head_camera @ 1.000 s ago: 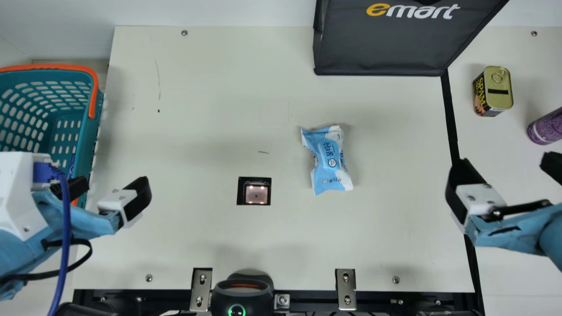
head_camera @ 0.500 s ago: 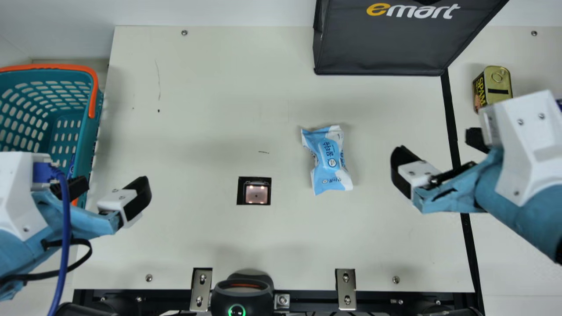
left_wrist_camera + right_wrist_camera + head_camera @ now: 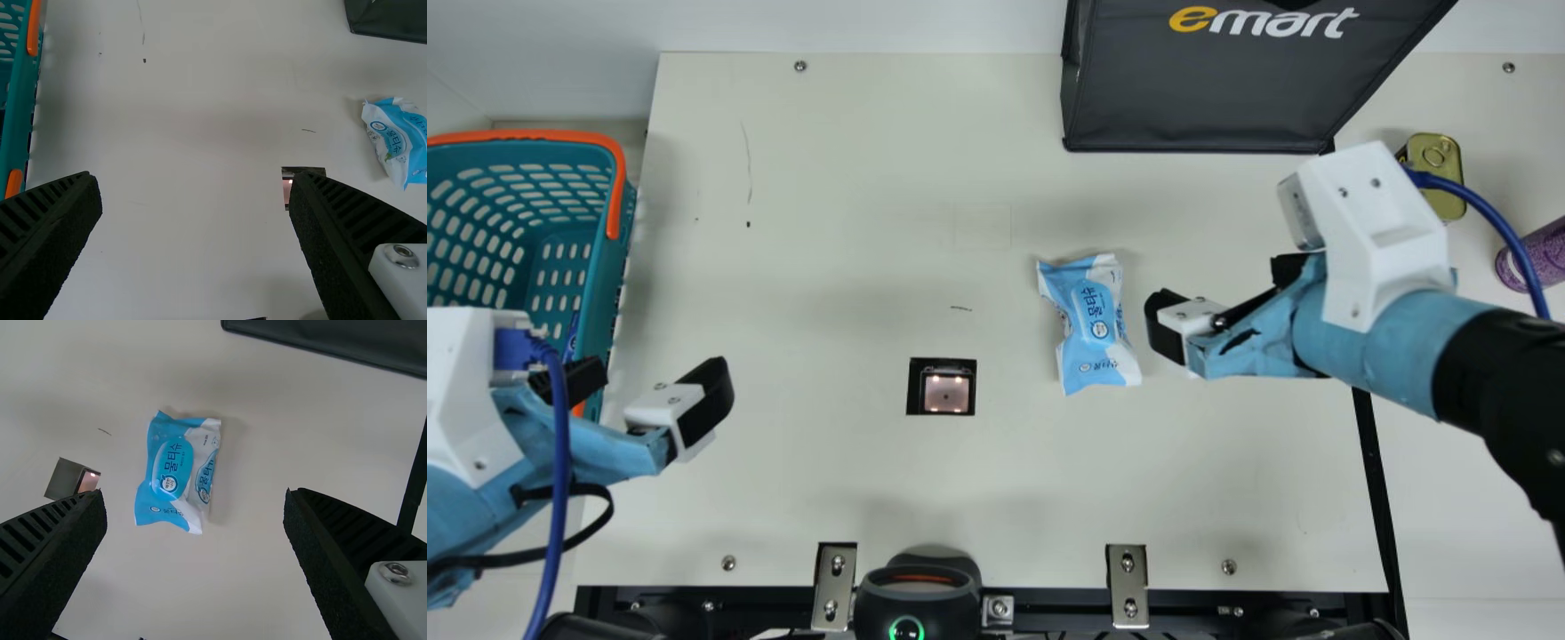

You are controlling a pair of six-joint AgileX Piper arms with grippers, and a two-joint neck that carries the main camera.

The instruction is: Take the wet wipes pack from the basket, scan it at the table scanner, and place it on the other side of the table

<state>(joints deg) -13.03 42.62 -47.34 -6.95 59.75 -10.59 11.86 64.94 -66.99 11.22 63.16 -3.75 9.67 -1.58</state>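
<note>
One wet wipes pack (image 3: 1092,324) lies on surface (image 3: 827,222), between table scanner (image 3: 947,394) and nearer right pincer (image 3: 1226,290), just left of latter. Pincer spread apart, empty. Pack's long axis runs near-to-far, roughly across pincer's opening; grasp likely needs leftward shift.

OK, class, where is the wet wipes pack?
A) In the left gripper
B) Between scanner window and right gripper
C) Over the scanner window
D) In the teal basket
B: the wet wipes pack lies on the table, scanner window to one side, open right gripper to the other.
</note>
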